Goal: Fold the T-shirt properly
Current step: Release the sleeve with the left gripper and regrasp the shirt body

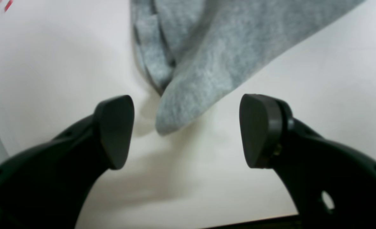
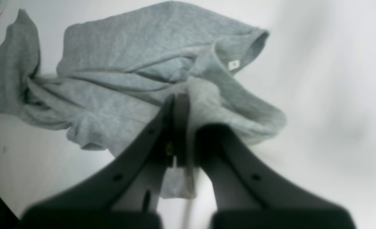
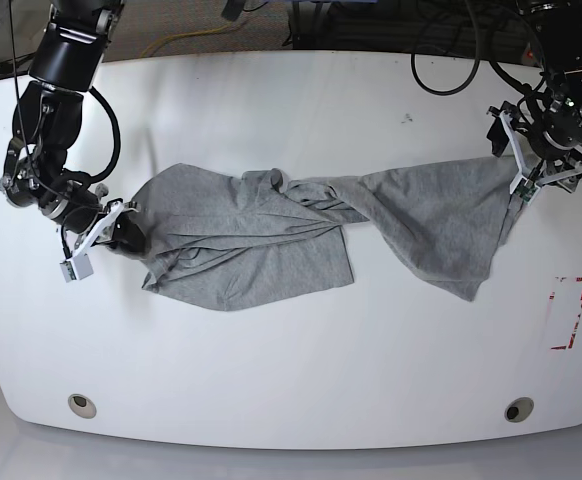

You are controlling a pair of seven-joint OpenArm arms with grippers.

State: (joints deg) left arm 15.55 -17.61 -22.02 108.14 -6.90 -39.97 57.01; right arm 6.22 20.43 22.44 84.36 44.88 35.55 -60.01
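Observation:
The grey T-shirt lies stretched across the white table, twisted into a rope near its middle. In the base view my right gripper is at the shirt's left end. The right wrist view shows it shut on a fold of the T-shirt, whose neck opening and small white label lie beyond. My left gripper is at the shirt's right end. In the left wrist view it stands open, both pads bare. A loose grey corner of the T-shirt points down between them without touching either.
A red tape rectangle marks the table near its right edge. Two round holes sit near the table's front edge. Cables hang over the back edge by the left arm.

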